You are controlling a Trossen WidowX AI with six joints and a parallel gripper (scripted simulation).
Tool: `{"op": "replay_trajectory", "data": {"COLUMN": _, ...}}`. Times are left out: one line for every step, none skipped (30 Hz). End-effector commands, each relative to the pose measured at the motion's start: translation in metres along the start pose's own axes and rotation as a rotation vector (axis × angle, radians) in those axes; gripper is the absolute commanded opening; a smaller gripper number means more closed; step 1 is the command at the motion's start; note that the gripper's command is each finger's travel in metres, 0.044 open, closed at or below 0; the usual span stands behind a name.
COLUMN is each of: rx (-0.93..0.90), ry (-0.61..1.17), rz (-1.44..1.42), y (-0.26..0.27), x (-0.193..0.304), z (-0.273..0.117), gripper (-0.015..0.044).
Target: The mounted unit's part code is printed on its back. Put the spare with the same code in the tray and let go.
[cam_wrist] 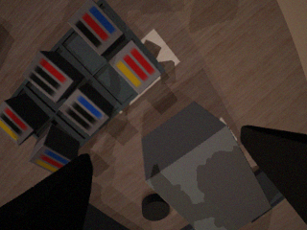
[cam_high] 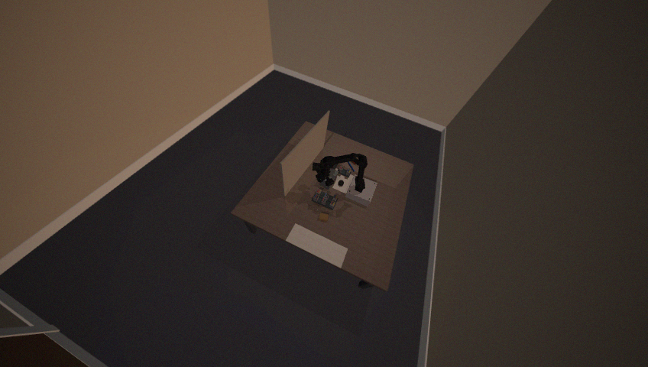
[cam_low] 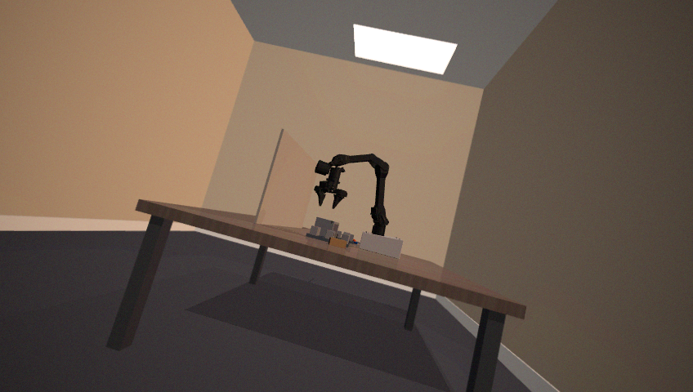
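Observation:
My gripper (cam_high: 324,180) (cam_low: 327,206) (cam_wrist: 169,148) is open and empty, high above the table by a large grey block (cam_wrist: 206,168) (cam_low: 326,223). A dark rack (cam_wrist: 114,85) (cam_high: 323,205) holds several grey spares. Their stripes read blue-red-black on one spare (cam_wrist: 96,26), red-red-yellow on one (cam_wrist: 135,67), red-black-black on one (cam_wrist: 49,78), blue-black-black on one (cam_wrist: 83,111), red-black-yellow on one (cam_wrist: 16,124) and blue-red-yellow on one (cam_wrist: 52,155). I cannot make out the tray or the mounted unit's code; a dark edge (cam_wrist: 274,194) shows beside the block.
An upright panel (cam_high: 305,152) (cam_low: 287,189) stands beyond the gripper. A white box (cam_high: 364,193) (cam_low: 382,244) stands near the arm base. A yellow block (cam_high: 323,217) (cam_low: 337,242) lies near the rack, and a white sheet (cam_high: 316,245) lies at the table edge. A black disc (cam_wrist: 154,207) is beside the grey block.

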State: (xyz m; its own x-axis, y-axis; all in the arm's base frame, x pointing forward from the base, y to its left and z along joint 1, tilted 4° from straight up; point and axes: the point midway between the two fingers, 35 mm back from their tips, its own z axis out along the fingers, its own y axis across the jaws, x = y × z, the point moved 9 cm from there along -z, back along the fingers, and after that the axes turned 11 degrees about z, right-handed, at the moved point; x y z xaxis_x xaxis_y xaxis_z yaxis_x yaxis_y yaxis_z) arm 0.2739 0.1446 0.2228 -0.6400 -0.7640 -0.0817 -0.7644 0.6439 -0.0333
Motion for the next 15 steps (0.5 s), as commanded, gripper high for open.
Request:
{"op": "replay_trajectory", "data": {"rx": 0.006, "ry": -0.005, "rz": -0.344, "y": 0.046, "x": 0.005, "z": 0.012, "gripper": 0.044}}
{"op": "replay_trajectory", "data": {"rx": 0.005, "ry": -0.005, "rz": -0.457, "y": 0.06, "x": 0.008, "z": 0.016, "gripper": 0.044}}
{"op": "replay_trajectory", "data": {"rx": 0.005, "ry": -0.006, "rz": -0.548, "y": 0.072, "x": 0.011, "z": 0.02, "gripper": 0.044}}
{"op": "replay_trajectory", "data": {"rx": 0.004, "ry": -0.006, "rz": -0.603, "y": 0.079, "x": 0.013, "z": 0.022, "gripper": 0.044}}
{"op": "replay_trajectory", "data": {"rx": 0.004, "ry": -0.006, "rz": -0.621, "y": 0.081, "x": 0.013, "z": 0.023, "gripper": 0.044}}
{"op": "replay_trajectory", "data": {"rx": 0.004, "ry": -0.006, "rz": -0.621, "y": 0.081, "x": 0.013, "z": 0.023, "gripper": 0.044}}
{"op": "replay_trajectory", "data": {"rx": 0.004, "ry": -0.006, "rz": -0.621, "y": 0.081, "x": 0.013, "z": 0.023, "gripper": 0.044}}
{"op": "replay_trajectory", "data": {"rx": 0.004, "ry": -0.006, "rz": -0.621, "y": 0.081, "x": 0.013, "z": 0.023, "gripper": 0.044}}
{"op": "replay_trajectory", "data": {"rx": 0.004, "ry": -0.006, "rz": -0.621, "y": 0.081, "x": 0.013, "z": 0.023, "gripper": 0.044}}
{"op": "replay_trajectory", "data": {"rx": 0.004, "ry": -0.006, "rz": -0.621, "y": 0.081, "x": 0.014, "z": 0.025, "gripper": 0.0414}}
{"op": "replay_trajectory", "data": {"rx": 0.004, "ry": -0.006, "rz": -0.621, "y": 0.08, "x": 0.014, "z": 0.029, "gripper": 0.0387}}
{"op": "replay_trajectory", "data": {"rx": 0.004, "ry": -0.006, "rz": -0.621, "y": 0.08, "x": 0.014, "z": 0.034, "gripper": 0.0361}}
{"op": "replay_trajectory", "data": {"rx": 0.005, "ry": -0.006, "rz": -0.621, "y": 0.079, "x": 0.015, "z": 0.042, "gripper": 0.0335}}
{"op": "replay_trajectory", "data": {"rx": 0.005, "ry": -0.006, "rz": -0.621, "y": 0.078, "x": 0.017, "z": 0.05, "gripper": 0.0309}}
{"op": "replay_trajectory", "data": {"rx": 0.005, "ry": -0.005, "rz": -0.621, "y": 0.077, "x": 0.018, "z": 0.057, "gripper": 0.03}}
